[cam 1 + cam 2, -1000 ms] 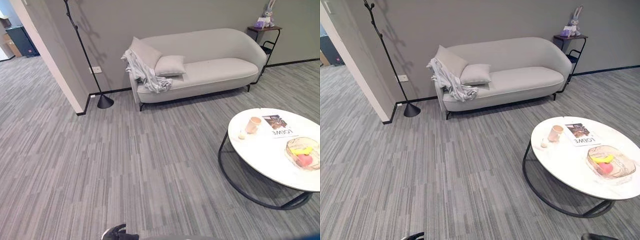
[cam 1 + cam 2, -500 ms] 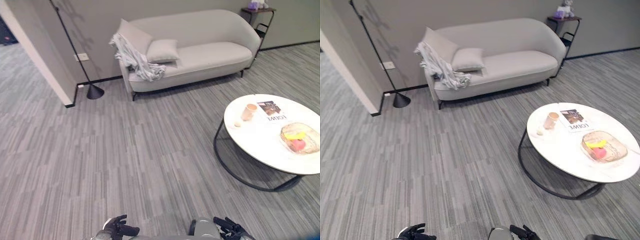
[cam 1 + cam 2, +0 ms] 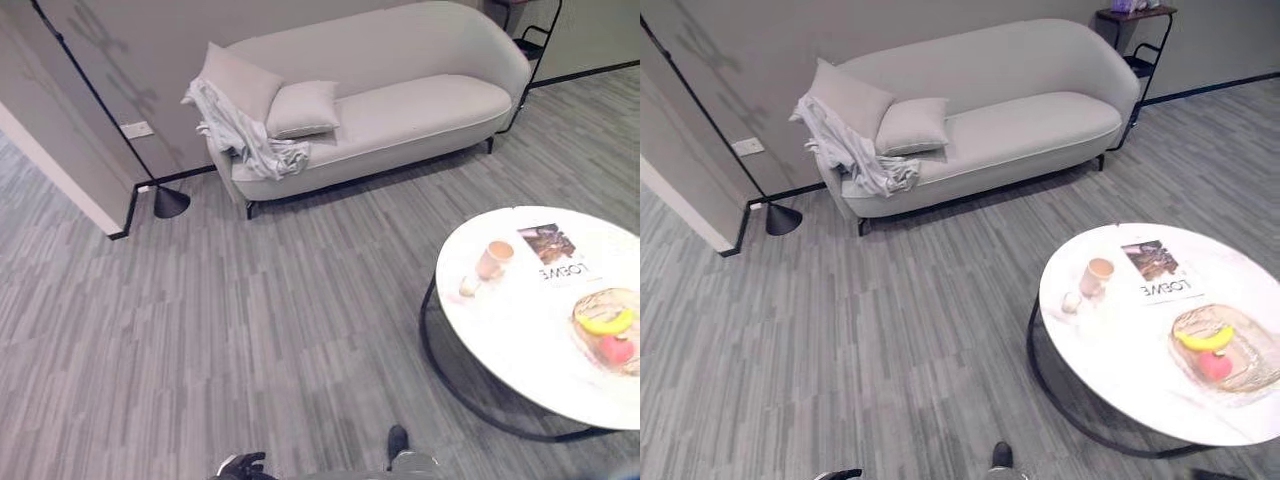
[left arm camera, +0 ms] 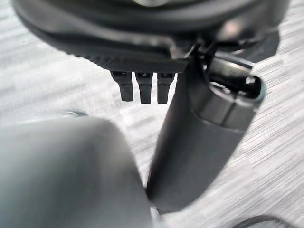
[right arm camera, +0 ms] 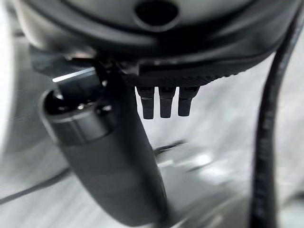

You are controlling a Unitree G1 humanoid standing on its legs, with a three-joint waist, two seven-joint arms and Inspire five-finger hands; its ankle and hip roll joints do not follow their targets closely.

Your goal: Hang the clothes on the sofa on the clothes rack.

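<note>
Approach stage. The grey clothes (image 3: 240, 130) lie draped over the left arm of the sofa (image 3: 400, 100), beside two cushions (image 3: 300, 105), well apart from the robot; the clothes rack (image 3: 165, 195) stands just left of the sofa. Next, in judgement: cross the floor, then reach. The wrist views show the left hand (image 4: 142, 88) and right hand (image 5: 164, 102) with fingers straight, released, holding nothing; the eye views add the round table (image 3: 1120, 370).

sofa (image 3: 400, 110): set at upper centre
clothes (image 3: 235, 135): draped over its left end
table (image 3: 520, 340): placed lower right
clothes rack (image 3: 165, 200): stood left of sofa
</note>
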